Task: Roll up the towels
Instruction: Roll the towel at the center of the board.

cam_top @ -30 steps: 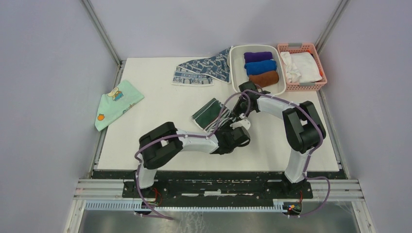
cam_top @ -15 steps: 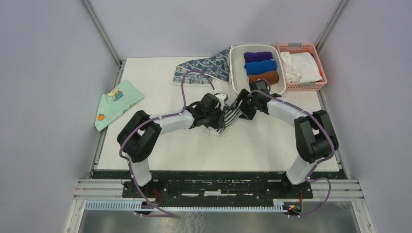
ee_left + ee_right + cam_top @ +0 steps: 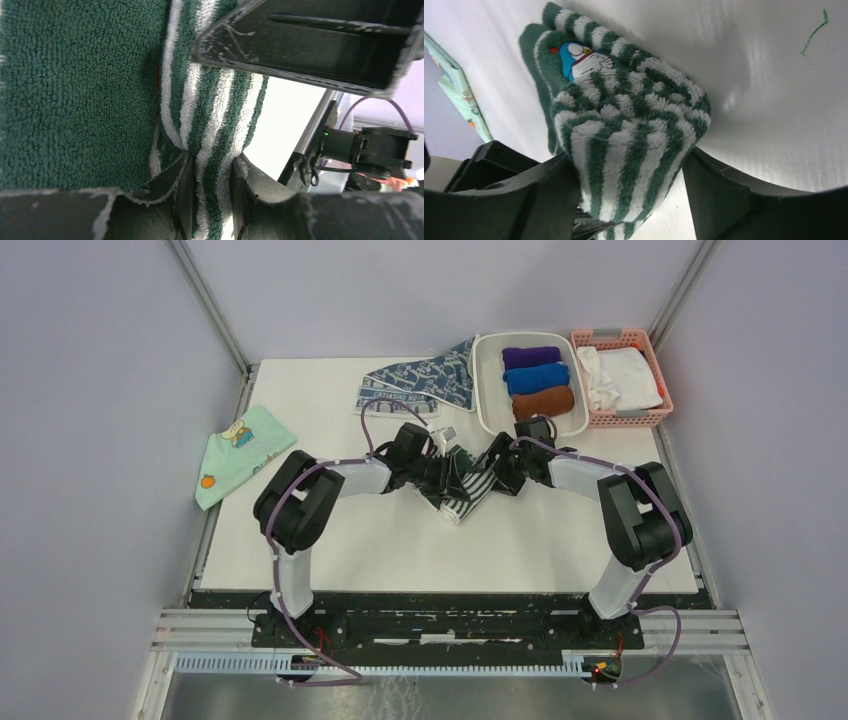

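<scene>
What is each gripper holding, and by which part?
Left gripper pinches a striped fold of the green towel. Right gripper straddles its bunched end; grip unclear.

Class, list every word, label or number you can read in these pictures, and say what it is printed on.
Blue-grey towel: lettering on its white band, too blurred to read.
Striped towel: a cartoon figure, no words showing.
No other text can be read.
</scene>
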Controlling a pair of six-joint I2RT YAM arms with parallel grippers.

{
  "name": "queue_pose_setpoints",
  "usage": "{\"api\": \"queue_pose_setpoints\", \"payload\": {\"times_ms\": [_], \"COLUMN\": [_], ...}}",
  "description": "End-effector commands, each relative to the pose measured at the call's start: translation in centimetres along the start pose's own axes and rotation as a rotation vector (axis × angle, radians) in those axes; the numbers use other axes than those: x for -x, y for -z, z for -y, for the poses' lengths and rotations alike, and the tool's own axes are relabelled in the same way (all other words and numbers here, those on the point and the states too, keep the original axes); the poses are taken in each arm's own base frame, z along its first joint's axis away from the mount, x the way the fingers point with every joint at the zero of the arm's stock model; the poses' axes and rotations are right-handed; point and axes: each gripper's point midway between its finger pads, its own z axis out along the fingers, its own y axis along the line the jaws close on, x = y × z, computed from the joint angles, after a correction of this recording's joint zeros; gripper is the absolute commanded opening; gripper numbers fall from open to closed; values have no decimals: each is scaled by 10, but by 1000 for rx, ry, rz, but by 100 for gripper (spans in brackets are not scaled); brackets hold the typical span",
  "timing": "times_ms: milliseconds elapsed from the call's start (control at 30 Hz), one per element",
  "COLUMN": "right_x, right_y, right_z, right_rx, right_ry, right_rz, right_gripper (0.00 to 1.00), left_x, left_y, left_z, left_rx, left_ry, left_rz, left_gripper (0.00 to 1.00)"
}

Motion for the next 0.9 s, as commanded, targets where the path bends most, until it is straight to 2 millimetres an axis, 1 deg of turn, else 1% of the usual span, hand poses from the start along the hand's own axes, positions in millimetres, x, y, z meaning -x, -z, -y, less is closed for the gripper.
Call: {"api": "queue_pose_setpoints", "payload": {"times_ms": [0, 133, 233, 300, 333, 400, 433, 500, 567, 600, 667, 767, 867], "right_x": [-2, -4, -5, -2, -2, -3, -4, -6, -7, -9, -11, -13, -13], "right_y": [-13, -11, -5, -1, 1, 4, 5, 6, 6, 6, 4, 2, 2], "right_z": [13, 27, 36, 39, 40, 40, 39, 38, 37, 37, 36, 34, 33], "right_rx": [-26, -103, -177, -217, -234, -264, -275, -297, -318, -328, -338, -341, -346], "right_ry": [-17, -17, -17, -19, -20, -16, -10, 6, 20, 26, 30, 31, 34], "right_rz": [-4, -6, -16, -12, -14, -17, -20, -22, -26, -32, -42, -43, -44], "right_gripper": [74, 58, 47, 37, 35, 33, 31, 30, 30, 30, 30, 29, 29], "left_x": [-62, -68, -68, -64, -62, -57, -53, -42, -32, -27, -15, -6, 1], "left_y": [-11, -10, -5, 1, 5, 13, 17, 28, 39, 44, 54, 62, 67], "left_z": [-26, -28, -26, -22, -21, -18, -21, -17, -13, -9, 2, 24, 46], "left_rx": [35, 37, 51, 71, 91, 147, 208, 307, 416, 475, 591, 750, 874], "left_ry": [193, 220, 215, 192, 179, 132, 101, 29, -55, -100, -198, -364, -524], "left_rz": [-182, -184, -171, -142, -126, -91, -61, 0, 64, 94, 167, 277, 369], "left_gripper": [29, 36, 45, 54, 56, 61, 63, 68, 75, 77, 78, 79, 81]}}
